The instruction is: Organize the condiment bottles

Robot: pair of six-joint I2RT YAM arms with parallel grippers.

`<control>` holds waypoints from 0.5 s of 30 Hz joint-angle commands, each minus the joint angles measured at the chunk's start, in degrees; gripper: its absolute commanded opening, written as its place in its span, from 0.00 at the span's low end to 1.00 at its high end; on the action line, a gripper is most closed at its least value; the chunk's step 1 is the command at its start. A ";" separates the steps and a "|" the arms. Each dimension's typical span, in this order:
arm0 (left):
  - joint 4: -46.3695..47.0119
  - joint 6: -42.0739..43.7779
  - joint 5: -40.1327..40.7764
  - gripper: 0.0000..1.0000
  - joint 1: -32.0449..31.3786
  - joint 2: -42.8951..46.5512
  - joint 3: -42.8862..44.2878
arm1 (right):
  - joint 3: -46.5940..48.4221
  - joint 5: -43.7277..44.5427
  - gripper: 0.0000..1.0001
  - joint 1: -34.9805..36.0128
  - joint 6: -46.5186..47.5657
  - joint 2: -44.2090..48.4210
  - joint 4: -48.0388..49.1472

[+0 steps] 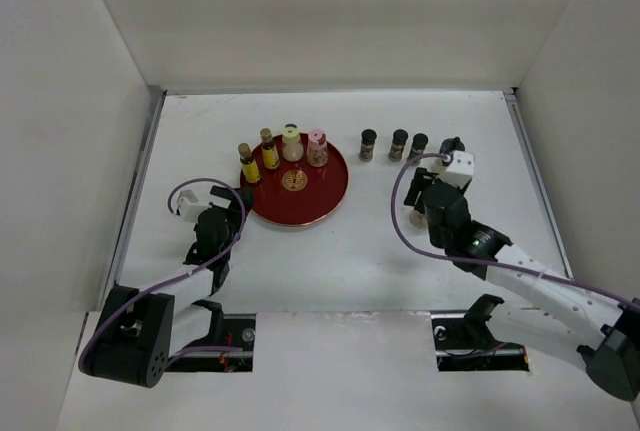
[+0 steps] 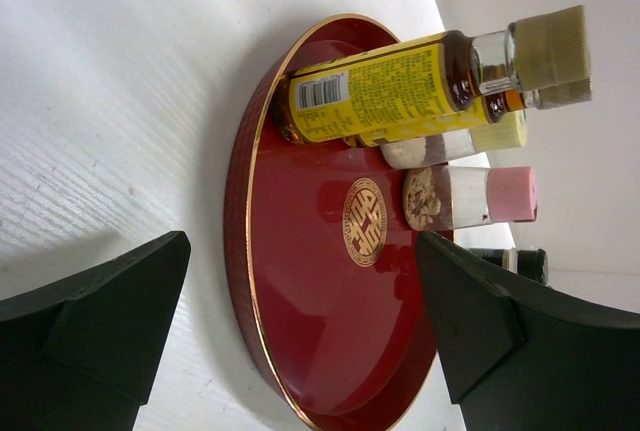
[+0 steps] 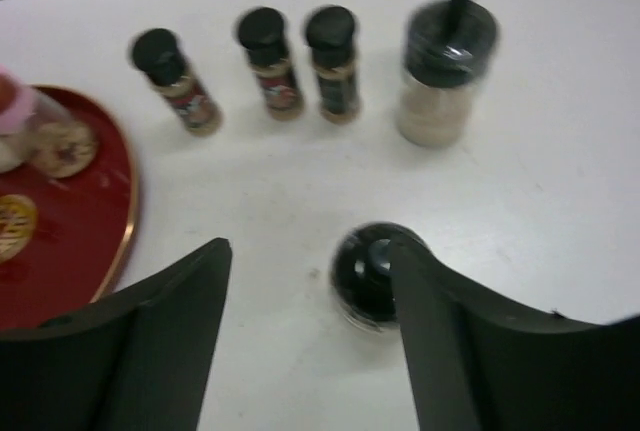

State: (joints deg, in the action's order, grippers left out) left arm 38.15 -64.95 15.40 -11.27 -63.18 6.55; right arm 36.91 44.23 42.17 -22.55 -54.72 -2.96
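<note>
Black-capped small spice bottle [image 3: 366, 276] stands upright on white counter [image 3: 560, 151], lower centre of right-wrist view, long axis vertical | right tool [image 3: 310, 251] wide open, empty, bottle between its fingers, nearer frame-right one | left tool [image 2: 302, 243] open, empty, farther off, facing round red tray [image 2: 300, 351]

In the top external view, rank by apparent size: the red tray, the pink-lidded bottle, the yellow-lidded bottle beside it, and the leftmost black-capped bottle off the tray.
1. red tray
2. pink-lidded bottle and yellow-lidded bottle: alike, so unranked
3. black-capped bottle, slimmer and shorter
</note>
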 commanded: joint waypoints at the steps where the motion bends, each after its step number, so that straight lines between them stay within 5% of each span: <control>1: 1.49 0.79 0.86 1.00 -0.11 0.69 0.84 | -1.75 8.95 0.73 -0.55 -4.43 3.04 -9.85; 7: 1.40 0.79 0.77 1.00 -0.20 1.12 0.84 | -2.19 1.31 0.84 -5.03 -6.20 -3.19 -8.91; 15: 1.14 1.23 0.86 1.00 -0.38 1.92 0.66 | -3.68 -4.49 0.83 -8.47 -5.05 -7.77 -0.82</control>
State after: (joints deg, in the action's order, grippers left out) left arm 37.52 -64.69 15.59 -11.33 -62.11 6.55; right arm 33.32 42.37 34.81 -27.24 -62.28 -8.88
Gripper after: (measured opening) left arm 0.997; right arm 0.835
